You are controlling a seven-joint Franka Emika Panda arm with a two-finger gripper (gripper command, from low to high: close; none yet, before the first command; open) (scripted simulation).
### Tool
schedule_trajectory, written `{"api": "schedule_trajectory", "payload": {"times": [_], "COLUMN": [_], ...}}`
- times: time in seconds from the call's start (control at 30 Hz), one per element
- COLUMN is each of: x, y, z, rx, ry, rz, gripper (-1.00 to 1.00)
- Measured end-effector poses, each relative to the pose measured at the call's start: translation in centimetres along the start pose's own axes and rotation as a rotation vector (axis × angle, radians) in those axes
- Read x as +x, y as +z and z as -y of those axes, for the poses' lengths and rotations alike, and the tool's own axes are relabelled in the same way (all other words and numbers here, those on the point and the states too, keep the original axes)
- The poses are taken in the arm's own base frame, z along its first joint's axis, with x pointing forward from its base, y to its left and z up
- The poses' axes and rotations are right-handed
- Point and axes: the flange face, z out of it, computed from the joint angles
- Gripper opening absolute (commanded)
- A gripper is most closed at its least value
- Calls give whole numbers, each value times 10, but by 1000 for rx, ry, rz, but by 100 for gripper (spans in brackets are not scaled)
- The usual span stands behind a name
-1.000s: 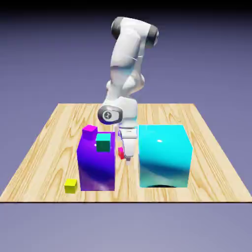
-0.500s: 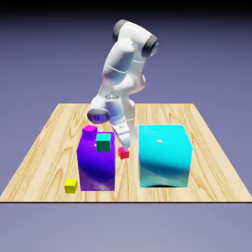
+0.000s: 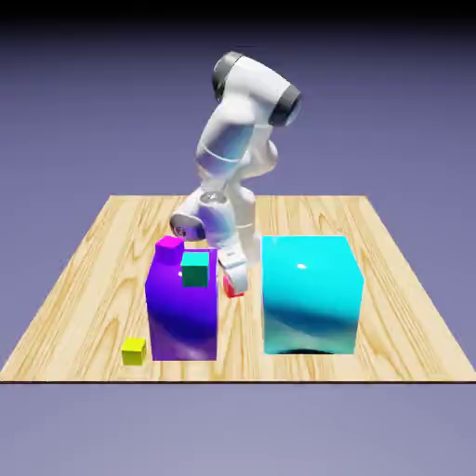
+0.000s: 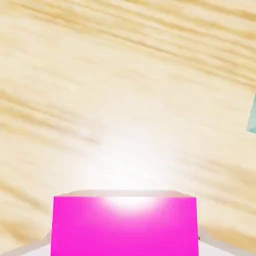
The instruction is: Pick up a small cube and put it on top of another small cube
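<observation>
In the exterior view, has brought the gripper lower over the small red cube since the earlier frame, now hiding most of it behind the fingers. Has sunk a little at the elbow too. Slants down from the wrist toward the exterior view's right, reaching low between the big purple block, on the hand's exterior-view left, and the big cyan block, on its exterior-view right. Leaves the yellow cube unmoved, well apart from the hand and nearer the camera.

In the hand view, shows the small red cube pinched between the fingertips, looking bright pink, large at the bottom edge. Looks down on pale wood tabletop beyond the grip, with a pale teal patch at the right edge.
</observation>
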Motion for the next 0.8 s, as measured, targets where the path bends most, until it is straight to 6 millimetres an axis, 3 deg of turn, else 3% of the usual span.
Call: {"api": "schedule_trajectory", "payload": {"times": [0.3,0.47,0.8], "x": [-3,51,107], "y": [-43,-41,-49], "z": [4,-18,-121], "rx": [0,-127,-436], "ry": [4,59,190], "rz": [10,-70,-28], "gripper": [-100,-100,-100]}}
